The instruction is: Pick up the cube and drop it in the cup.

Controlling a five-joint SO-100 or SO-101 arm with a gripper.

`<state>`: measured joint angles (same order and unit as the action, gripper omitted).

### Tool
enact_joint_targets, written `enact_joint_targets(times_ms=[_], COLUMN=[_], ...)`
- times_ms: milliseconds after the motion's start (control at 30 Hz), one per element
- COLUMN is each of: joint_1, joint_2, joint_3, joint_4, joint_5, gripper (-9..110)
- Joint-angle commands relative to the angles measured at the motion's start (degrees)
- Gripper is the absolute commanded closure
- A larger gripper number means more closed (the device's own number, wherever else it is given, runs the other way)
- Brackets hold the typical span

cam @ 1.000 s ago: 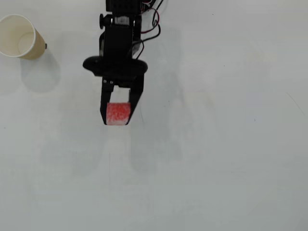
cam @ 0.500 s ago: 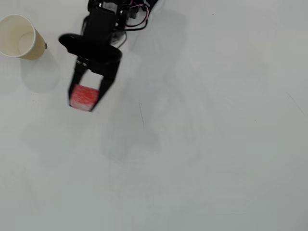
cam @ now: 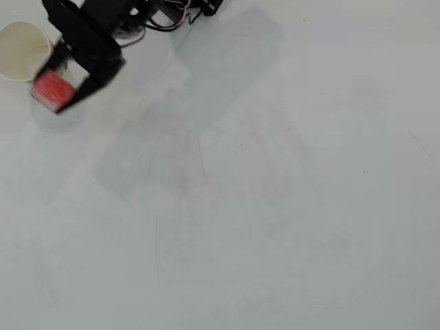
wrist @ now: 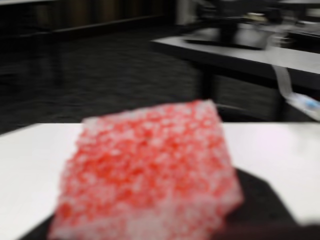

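Cup [cam: 19,53] mouth uncovered; pincer [cam: 58,93] just beside rim; table [cam: 275,206] otherwise bare.

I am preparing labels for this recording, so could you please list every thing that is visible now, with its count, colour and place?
cube: one, red with white flecks, upper left of the overhead view, held between the pincer fingers, just beside the cup on its lower right; it fills the lower middle of the wrist view, blurred.
cup: one, pale cream, upright, far upper left corner of the overhead view, partly covered by the arm.
table: one, white, otherwise bare, fills the overhead view.
other tables: number unclear, pale tops, in the dark blurred background of the wrist view.
wires: a few, red and black, on the arm at the top edge.
arm: one, black, enters from the top left.
pincer: one, black, shut on the cube.
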<state>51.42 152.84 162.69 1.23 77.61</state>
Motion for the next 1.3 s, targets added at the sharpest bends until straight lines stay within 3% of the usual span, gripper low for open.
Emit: enact_joint_targets(times_ms=[0, 200, 500, 1267], joint_1=[8.9, 17.7, 22.1, 20.7], joint_2=[5.2, 6.3, 6.8, 4.9], joint_3=[0.3, -0.9, -1.8, -4.3], joint_4=[2.0, 4.8, 5.2, 18.8], joint_5=[-0.3, -0.3, -0.2, -0.5], gripper=[102, 102, 102, 102])
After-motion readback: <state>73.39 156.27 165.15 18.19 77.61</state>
